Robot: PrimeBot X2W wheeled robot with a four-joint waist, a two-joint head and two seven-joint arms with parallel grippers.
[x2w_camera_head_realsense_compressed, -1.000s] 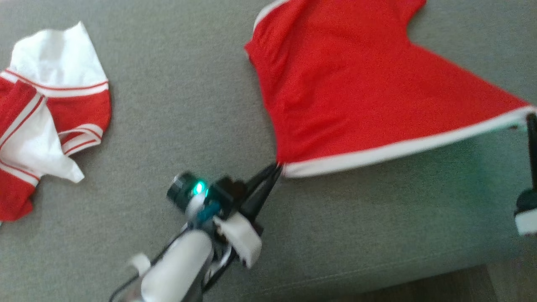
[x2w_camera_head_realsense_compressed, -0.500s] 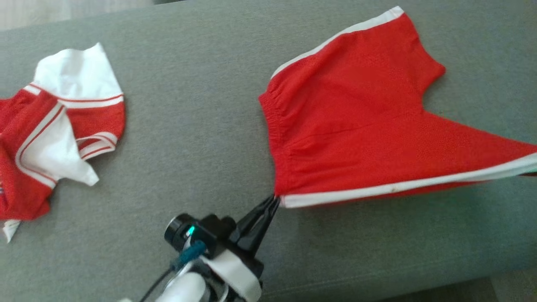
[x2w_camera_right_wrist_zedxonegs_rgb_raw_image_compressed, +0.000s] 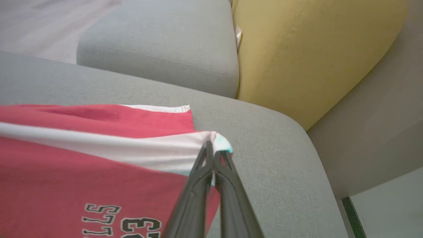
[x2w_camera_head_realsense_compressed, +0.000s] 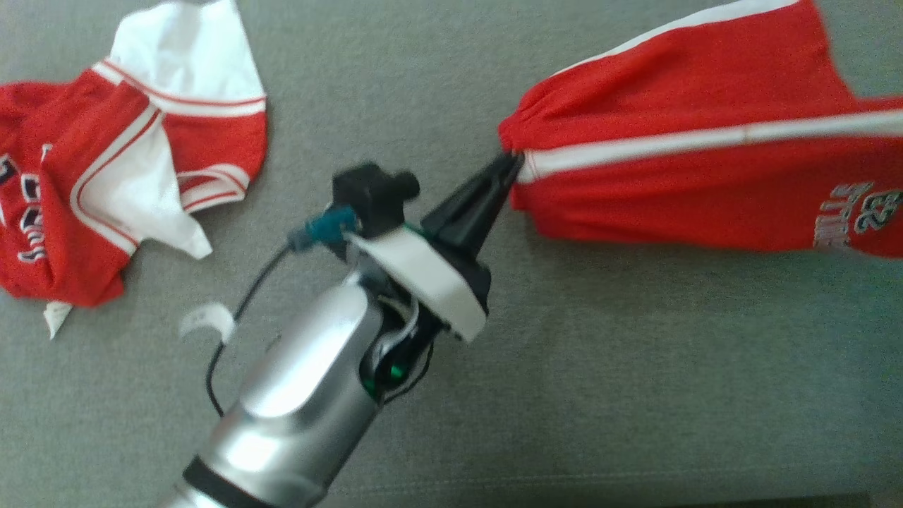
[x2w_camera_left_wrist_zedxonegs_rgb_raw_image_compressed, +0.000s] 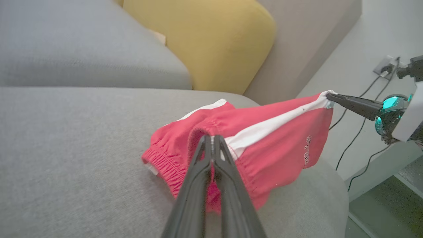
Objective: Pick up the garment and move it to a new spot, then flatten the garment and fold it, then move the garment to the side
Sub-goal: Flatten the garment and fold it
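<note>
The left gripper [x2w_camera_head_realsense_compressed: 511, 164] is pinched fully closed on the shorts [x2w_camera_head_realsense_compressed: 677, 190]. Its tips bite the cloth where the white stripe [x2w_camera_head_realsense_compressed: 635, 144] meets the gathered waistband [x2w_camera_head_realsense_compressed: 525, 123]. In the left wrist view its two dark fingers [x2w_camera_left_wrist_zedxonegs_rgb_raw_image_compressed: 198, 178] lie pressed together with red fabric caught at their ends. The right gripper [x2w_camera_right_wrist_zedxonegs_rgb_raw_image_compressed: 212, 147] is clamped tight as well and holds the other end of the stripe, at the leg hem.

The shorts hang over the right part of the grey sofa [x2w_camera_head_realsense_compressed: 564, 367] seat. Their long axis runs left to right across the head view, with the waistband toward the robot's left. The leg points to its right and runs off that view's edge. The stripe is stretched almost straight between the two grippers and forms the top ridge of the garment. In the left wrist view it rises a little toward the right gripper.

Cloth falls away on both sides of that ridge. The near panel carries dark-outlined lettering [x2w_camera_head_realsense_compressed: 853, 215] close to the leg end. In the left wrist view the bunched waistband droops down to the seat.

A crumpled red and white jersey [x2w_camera_head_realsense_compressed: 106, 176] lies on the same seat, well apart on the robot's left. A yellow cushion [x2w_camera_left_wrist_zedxonegs_rgb_raw_image_compressed: 205, 43] sits in the sofa's back corner beyond the shorts. Cables [x2w_camera_left_wrist_zedxonegs_rgb_raw_image_compressed: 360, 125] hang down the wall past the sofa's end.
</note>
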